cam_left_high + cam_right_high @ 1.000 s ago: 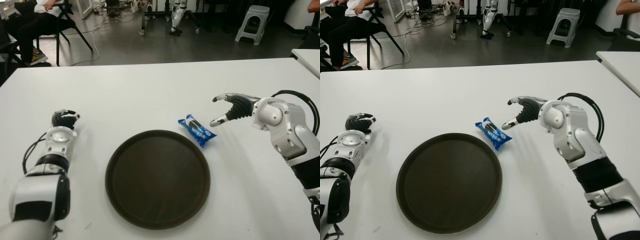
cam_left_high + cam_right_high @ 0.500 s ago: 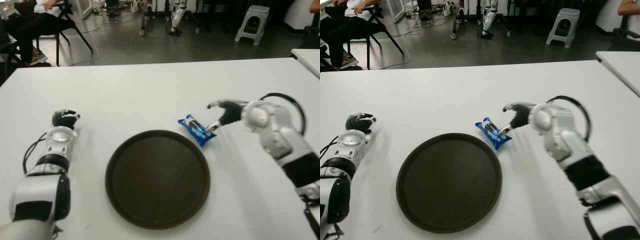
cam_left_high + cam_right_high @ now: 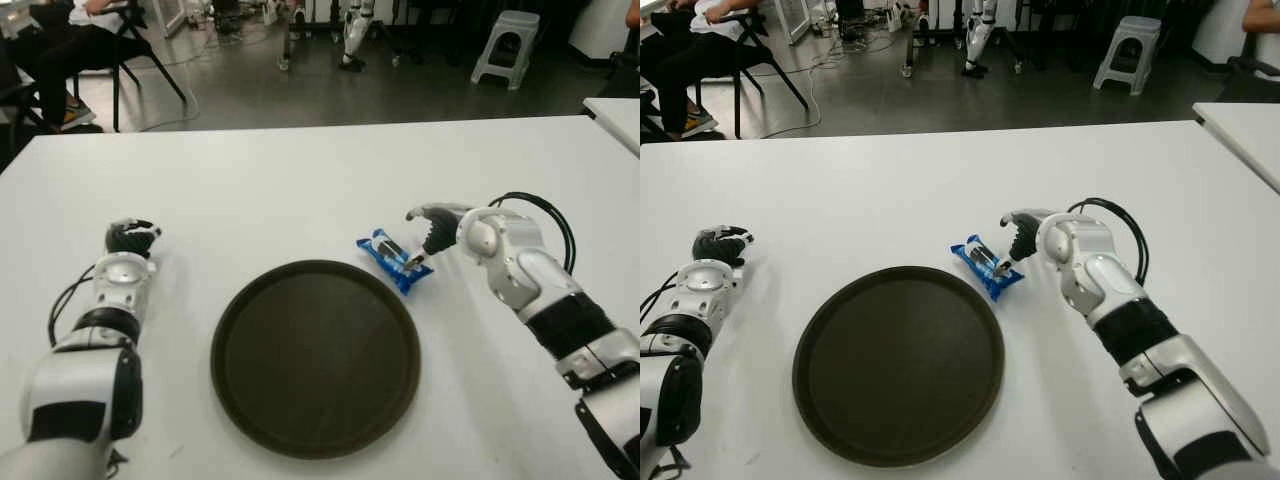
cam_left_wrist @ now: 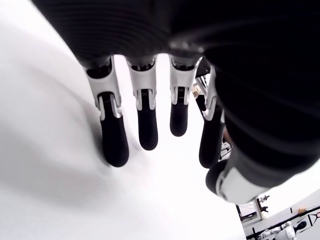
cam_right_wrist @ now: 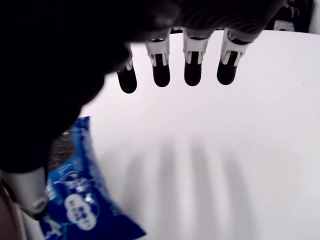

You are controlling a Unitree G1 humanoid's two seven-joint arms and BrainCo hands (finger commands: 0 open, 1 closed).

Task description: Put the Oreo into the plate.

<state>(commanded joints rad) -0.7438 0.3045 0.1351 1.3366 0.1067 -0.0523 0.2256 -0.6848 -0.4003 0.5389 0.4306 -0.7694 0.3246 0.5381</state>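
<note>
A white table [image 3: 300, 180] is seen from the head camera. A round dark plate [image 3: 315, 358] lies on it near the front edge, nothing in it. The Oreo [image 3: 394, 260], a blue packet, lies flat on the table just beside the plate's far right rim, outside the plate; whether packet and rim touch cannot be told.

The right hand [image 3: 428, 232] is placed at the packet's right end. Its thumb tip is shown on or right at the packet's top in the eye views. In the right wrist view the four fingers [image 5: 192, 70] are seen straight and spread above bare table, apart from the packet [image 5: 75, 200], with the thumb down next to it. Nothing is gripped; the hand is spread.

The left hand [image 3: 129, 237] is shown far on the left of the table, well apart from the plate, on its left side. In the left wrist view its fingers [image 4: 145, 125] are extended, slightly apart, over the white surface, and nothing is held. Contact with the table cannot be told for sure.

Behind the table a grey floor is seen with a black chair [image 3: 130, 50] and a seated person [image 3: 70, 35] at the far left, a white stool [image 3: 505, 45] at the far right, and a second white table's corner [image 3: 615, 110] at the right edge.
</note>
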